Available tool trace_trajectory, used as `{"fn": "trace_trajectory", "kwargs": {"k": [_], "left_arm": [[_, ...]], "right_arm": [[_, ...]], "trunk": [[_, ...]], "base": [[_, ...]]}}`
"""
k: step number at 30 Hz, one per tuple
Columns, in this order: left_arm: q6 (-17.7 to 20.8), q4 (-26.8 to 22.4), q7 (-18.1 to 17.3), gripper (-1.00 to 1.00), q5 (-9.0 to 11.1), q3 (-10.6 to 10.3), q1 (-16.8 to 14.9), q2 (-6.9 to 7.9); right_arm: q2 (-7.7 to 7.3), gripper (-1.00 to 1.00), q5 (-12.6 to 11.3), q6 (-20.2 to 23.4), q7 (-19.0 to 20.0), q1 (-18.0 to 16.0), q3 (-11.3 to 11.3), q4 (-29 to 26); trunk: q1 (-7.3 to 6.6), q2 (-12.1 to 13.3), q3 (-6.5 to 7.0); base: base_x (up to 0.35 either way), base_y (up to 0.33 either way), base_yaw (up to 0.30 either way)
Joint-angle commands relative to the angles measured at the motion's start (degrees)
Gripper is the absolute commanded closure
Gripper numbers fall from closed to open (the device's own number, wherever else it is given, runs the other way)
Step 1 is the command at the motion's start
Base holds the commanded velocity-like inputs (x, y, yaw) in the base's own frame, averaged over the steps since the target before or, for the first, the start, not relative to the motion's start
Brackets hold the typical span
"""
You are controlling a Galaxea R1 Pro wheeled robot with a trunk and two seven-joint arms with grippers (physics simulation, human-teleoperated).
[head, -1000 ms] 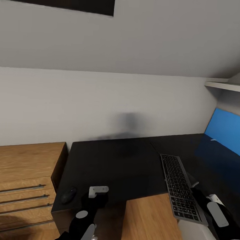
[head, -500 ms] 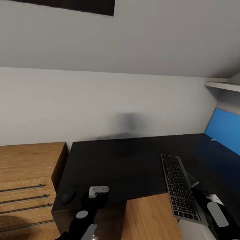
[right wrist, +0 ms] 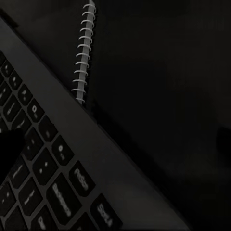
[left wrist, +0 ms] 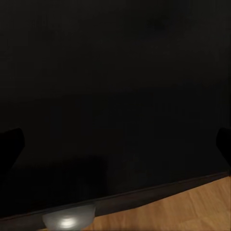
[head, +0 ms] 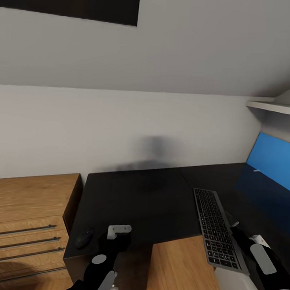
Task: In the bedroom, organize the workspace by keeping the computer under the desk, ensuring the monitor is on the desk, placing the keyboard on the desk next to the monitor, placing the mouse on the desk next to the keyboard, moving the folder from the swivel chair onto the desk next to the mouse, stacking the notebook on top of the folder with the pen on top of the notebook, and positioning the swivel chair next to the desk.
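I see the keyboard (head: 217, 229) lying flat on the desk (head: 150, 201), its long side running away from me, its near end over the desk's front edge and just left of my right end effector (head: 238, 230); in the right wrist view the keyboard (right wrist: 43, 163) runs close under the fingers, with a white spiral binding (right wrist: 84, 50) just beyond its frame, on a dark sheet I cannot make out; whether the right end effector is wide or narrow I cannot tell, since its tips are dark against the dark desk; the mouse (head: 84, 239) sits near the desk's front left corner, just left of my left end effector (head: 119, 230), apart from it; the left end effector hangs over the desk's front edge with its pale bracket up, and its spread I cannot tell either; in the left wrist view I look at a glossy black face with a round silver knob (left wrist: 67, 220) low on it, wood floor (left wrist: 192, 207) beside; left of the desk stands a wooden dresser (head: 24, 223) with bar handles; a blue panel (head: 274, 163) stands on the wall beyond the right end effector, under a white shelf (head: 274, 107).
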Motion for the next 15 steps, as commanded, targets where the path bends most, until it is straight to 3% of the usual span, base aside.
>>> {"fn": "trace_trajectory", "kwargs": {"k": [1, 12, 15], "left_arm": [[0.14, -0.08, 0.49, -1.0, 0.49, -0.1, -0.05, 0.02], [0.14, -0.08, 0.49, -1.0, 0.49, -0.13, -0.05, 0.02], [0.14, -0.04, 0.49, -1.0, 0.49, -0.17, -0.04, 0.02]], "right_arm": [[0.0, -1.0, -0.44, 0.23, -0.35, -0.02, -0.06, -0.12], [0.02, -1.0, -0.3, 0.17, -0.22, 0.01, 0.25, -1.09], [0.69, -1.0, -0.19, 0.11, -0.19, 0.06, 0.8, -3.37]], "trunk": [[-0.22, 0.37, 0.12], [-2.64, 4.79, 2.09], [-3.3, 5.99, 2.63]], "base": [[0.0, 0.0, 0.0], [0.0, 0.0, 0.0], [0.0, 0.0, 0.0]]}}
